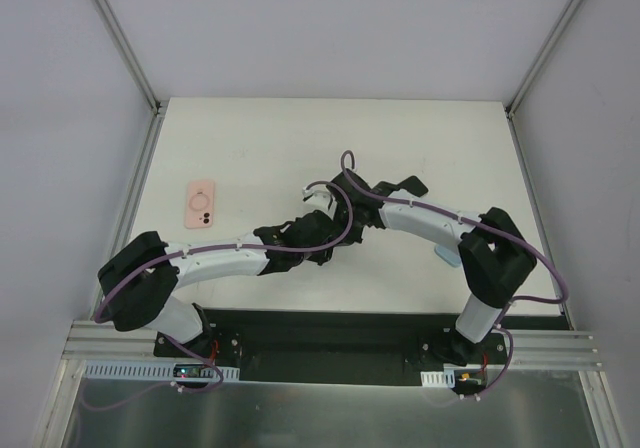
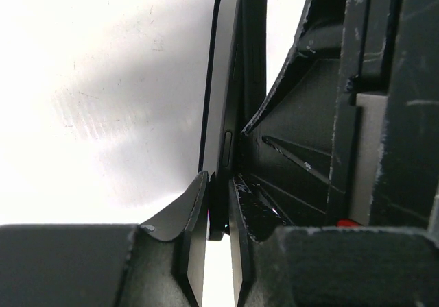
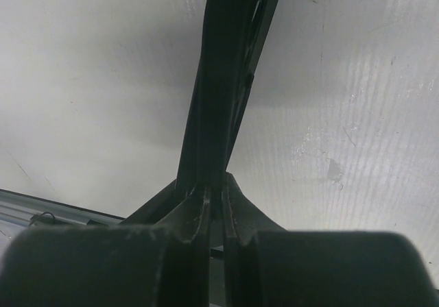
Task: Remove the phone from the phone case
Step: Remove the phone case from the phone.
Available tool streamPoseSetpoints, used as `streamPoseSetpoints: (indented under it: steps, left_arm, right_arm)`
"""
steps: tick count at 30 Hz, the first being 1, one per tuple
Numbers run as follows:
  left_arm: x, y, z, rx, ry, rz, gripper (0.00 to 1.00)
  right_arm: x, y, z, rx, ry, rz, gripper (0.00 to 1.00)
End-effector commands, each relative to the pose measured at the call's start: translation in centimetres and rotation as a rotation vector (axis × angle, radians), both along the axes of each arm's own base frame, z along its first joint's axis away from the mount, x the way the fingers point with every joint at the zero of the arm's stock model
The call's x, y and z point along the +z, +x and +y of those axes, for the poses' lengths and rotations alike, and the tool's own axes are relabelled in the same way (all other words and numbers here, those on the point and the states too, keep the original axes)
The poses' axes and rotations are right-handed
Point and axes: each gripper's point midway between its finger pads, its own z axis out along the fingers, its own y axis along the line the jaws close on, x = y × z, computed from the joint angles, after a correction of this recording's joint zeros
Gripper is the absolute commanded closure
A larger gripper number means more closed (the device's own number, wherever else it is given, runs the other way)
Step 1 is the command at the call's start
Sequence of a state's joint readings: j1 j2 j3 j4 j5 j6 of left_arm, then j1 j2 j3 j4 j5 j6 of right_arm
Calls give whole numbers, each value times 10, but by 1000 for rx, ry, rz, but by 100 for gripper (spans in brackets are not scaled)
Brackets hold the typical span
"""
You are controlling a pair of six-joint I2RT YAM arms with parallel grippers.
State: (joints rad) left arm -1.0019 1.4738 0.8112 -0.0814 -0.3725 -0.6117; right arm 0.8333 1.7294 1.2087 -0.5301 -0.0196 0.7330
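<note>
- Pinching the thin black slab of a phone [image 2: 221,101] at its near end, the left gripper [image 2: 219,183] has its two dark fingers pressed onto the slab's opposite faces, with no gap showing on either side.
- Seen from the left wrist, the phone is edge-on. Its long axis runs straight away from the fingers, up the picture with a slight lean to the right. A narrow side button shows on the edge turned toward the camera.
- The right gripper [image 3: 214,187] is likewise pressed together on the phone, its pads flat against both faces at one end.
- From the right wrist the phone again shows only its narrow edge. Its long axis rises away from the fingers and leans right, and its far end runs out of the picture's top.
- In both wrist views the phone stands off the white tabletop [image 1: 420,148], carried between the two claws and not lying flat.
- In the overhead view the two arms meet near the middle of the table, wrists close together. The phone itself is too hidden among the dark fingers there to make out.
- The pink rounded-rectangle phone case [image 1: 200,205] lies flat on the table, well apart to the left of the grippers. Its long axis runs from the near edge toward the far edge, and a round ring shows on its upturned face.
</note>
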Motion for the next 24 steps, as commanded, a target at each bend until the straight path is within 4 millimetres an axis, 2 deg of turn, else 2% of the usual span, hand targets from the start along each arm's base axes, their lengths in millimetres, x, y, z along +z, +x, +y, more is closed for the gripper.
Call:
streamPoseSetpoints:
  steps: [1, 8, 16, 24]
  left_arm:
    - [-46, -9, 75, 73, 330, 58, 100]
    - [-48, -7, 83, 108, 327, 70, 100]
    - [-47, -3, 92, 145, 306, 84, 100]
    - [-46, 1, 98, 143, 321, 81, 100]
  right_arm:
    - [-20, -35, -30, 26, -91, 125, 99]
    - [-28, -47, -62, 6, -129, 120, 99]
    - [-48, -60, -96, 8, -216, 135, 99]
    - [-53, -61, -109, 37, -269, 128, 99]
